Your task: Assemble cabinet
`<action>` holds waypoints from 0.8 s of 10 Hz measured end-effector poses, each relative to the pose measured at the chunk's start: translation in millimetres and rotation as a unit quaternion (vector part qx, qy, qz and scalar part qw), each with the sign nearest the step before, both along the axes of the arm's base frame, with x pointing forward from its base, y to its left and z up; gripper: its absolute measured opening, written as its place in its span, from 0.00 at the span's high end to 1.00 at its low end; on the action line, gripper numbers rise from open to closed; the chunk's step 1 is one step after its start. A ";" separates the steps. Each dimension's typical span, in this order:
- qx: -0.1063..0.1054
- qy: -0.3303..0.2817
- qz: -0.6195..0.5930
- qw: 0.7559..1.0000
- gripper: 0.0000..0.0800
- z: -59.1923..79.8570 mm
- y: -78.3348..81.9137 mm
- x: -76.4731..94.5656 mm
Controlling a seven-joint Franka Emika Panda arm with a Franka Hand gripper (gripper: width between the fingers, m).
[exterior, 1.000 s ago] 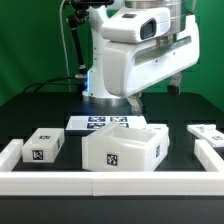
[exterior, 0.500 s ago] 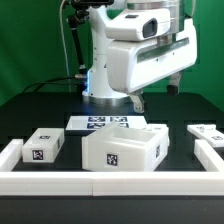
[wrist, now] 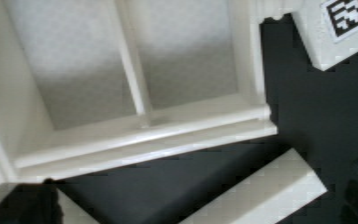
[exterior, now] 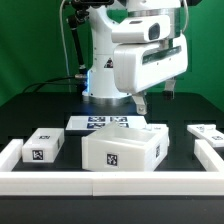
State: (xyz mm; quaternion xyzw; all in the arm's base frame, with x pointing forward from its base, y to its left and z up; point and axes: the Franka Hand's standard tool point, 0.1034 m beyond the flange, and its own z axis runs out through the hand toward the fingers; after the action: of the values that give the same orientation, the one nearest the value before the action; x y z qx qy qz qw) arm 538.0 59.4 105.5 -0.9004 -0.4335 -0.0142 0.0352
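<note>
Fingers of the gripper hover over the table, wide apart. From the exterior view's left lie a small box part, the cabinet body and a second box part. It seems an approach step; next the gripper must descend and align on one part.

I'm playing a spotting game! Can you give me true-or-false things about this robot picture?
1. The gripper holds the big white box. False: it hangs in the air, not touching it.
2. A small white box part sits at the exterior view's left of that box. True.
3. The marker board lies on the big white box. False: it lies flat on the table behind it.
4. The big white box has a square tag on its front. True.
</note>
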 end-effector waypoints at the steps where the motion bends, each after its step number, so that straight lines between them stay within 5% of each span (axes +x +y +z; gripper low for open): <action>1: 0.000 0.000 0.003 1.000 0.00 -0.6 -0.5 -0.4; 8: 0.001 -0.020 0.023 1.000 0.00 -48.0 3.4 -36.3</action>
State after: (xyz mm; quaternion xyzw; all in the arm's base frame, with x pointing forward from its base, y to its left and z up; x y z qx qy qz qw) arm 501.7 62.8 57.6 -0.8899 -0.4543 -0.0315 0.0279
